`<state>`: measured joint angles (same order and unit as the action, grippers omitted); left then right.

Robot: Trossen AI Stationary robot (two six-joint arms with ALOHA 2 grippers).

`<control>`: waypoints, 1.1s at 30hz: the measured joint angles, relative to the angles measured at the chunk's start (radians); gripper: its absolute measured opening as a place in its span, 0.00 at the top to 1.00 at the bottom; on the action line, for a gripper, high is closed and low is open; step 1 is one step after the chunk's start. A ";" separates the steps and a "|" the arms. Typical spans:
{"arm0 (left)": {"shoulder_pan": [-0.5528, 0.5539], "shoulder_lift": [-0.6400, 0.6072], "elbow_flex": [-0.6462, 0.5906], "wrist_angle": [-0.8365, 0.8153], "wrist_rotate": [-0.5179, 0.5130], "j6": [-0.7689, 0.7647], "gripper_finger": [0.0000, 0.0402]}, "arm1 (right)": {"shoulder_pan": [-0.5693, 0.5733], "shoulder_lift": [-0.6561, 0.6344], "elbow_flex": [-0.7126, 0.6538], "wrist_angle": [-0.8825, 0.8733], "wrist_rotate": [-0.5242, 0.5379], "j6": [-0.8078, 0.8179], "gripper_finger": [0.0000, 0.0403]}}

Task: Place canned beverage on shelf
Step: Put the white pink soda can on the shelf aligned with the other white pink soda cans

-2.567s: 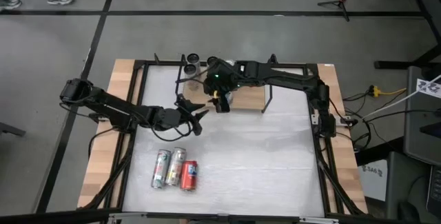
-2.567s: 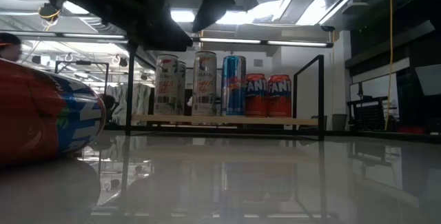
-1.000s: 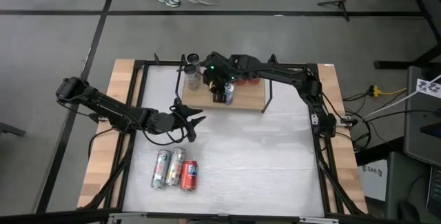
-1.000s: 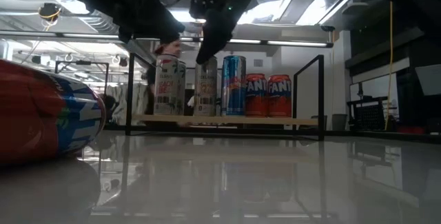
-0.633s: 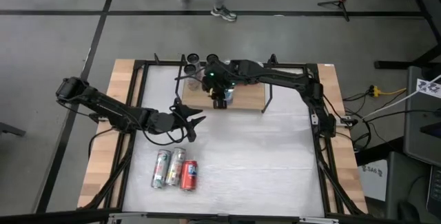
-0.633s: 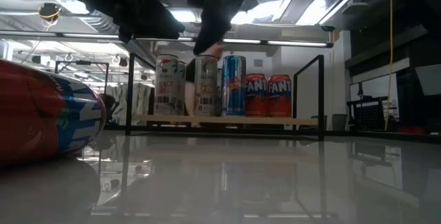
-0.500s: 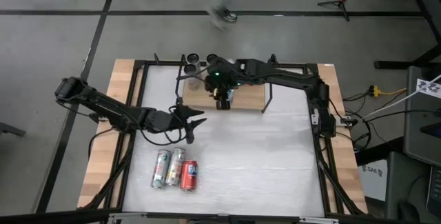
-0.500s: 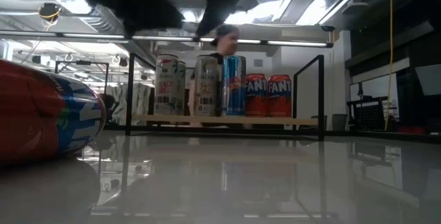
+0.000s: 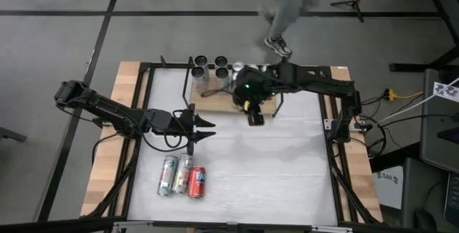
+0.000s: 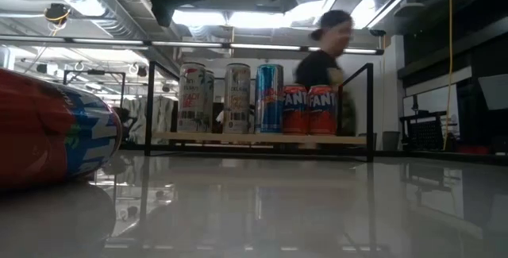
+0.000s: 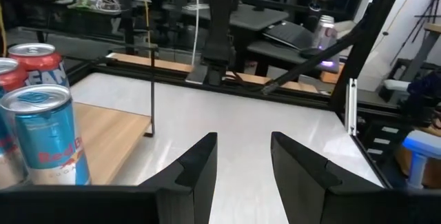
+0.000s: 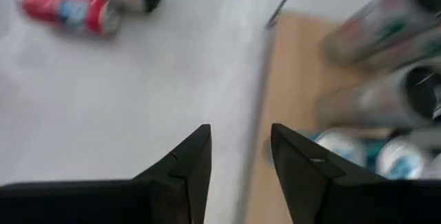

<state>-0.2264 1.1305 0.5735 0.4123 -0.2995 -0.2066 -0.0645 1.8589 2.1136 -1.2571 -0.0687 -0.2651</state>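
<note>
The shelf [image 10: 258, 138] is a light-wood board with black rod uprights, standing at the table's far middle [image 9: 215, 102]. Several cans stand upright on it: four silver ones [image 10: 236, 98], a blue one [image 10: 269, 98] and two red ones [image 10: 321, 109]. Three more cans lie on their sides near the front left, among them a red one [image 9: 197, 183]. My right gripper [image 9: 254, 117] hangs open above the shelf's near edge, fingers slanting down [image 12: 238, 148]. My left gripper [image 9: 204, 129] is open, left of the table's middle, pointing level toward the right [image 11: 241, 158], with the blue can [image 11: 45, 138] beside it.
The lying red can [image 10: 48, 139] fills the low view's left. A person [image 10: 321, 48] walks past behind the table's far edge [image 9: 287, 3]. Bare white tabletop [image 9: 287, 168] stretches across the middle and right.
My right gripper has risen from the silver cans on the shelf and drawn back toward the table's near and right side, its fingers empty. The cans stay upright on the shelf. My left gripper has swung round, pointing more toward the table's right. A person has walked along behind the table.
</note>
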 joint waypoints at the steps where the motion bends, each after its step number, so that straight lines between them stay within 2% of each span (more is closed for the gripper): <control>1: 0.000 0.000 0.000 0.000 0.001 0.000 0.68 | 0.011 -0.006 -0.002 -0.030 -0.006 0.012 0.63; 5: -0.003 0.000 0.000 0.000 0.003 0.000 0.68 | 0.047 -0.065 -0.088 -0.044 -0.029 0.066 0.63; 10: -0.002 0.000 0.000 0.000 0.037 0.028 0.67 | 0.091 -0.189 -0.298 0.061 -0.003 0.171 0.63; 16: 0.013 0.001 0.000 -0.001 0.028 0.033 0.57 | 0.141 -0.301 -0.505 0.223 0.007 0.272 0.63; 20: 0.039 0.001 0.000 -0.003 0.025 -0.002 0.46 | 0.153 -0.315 -0.532 0.231 0.007 0.309 0.63; 26: 0.069 0.001 0.000 -0.037 0.083 -0.111 0.33 | 0.149 -0.315 -0.532 0.245 0.009 0.314 0.63; 33: 0.085 0.001 0.000 -0.038 0.078 -0.123 0.29 | 0.149 -0.315 -0.532 0.258 0.009 0.313 0.63</control>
<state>-0.1417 1.1316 0.5735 0.3744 -0.2218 -0.3296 0.0849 1.5440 1.5814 -0.9989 -0.0597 0.0483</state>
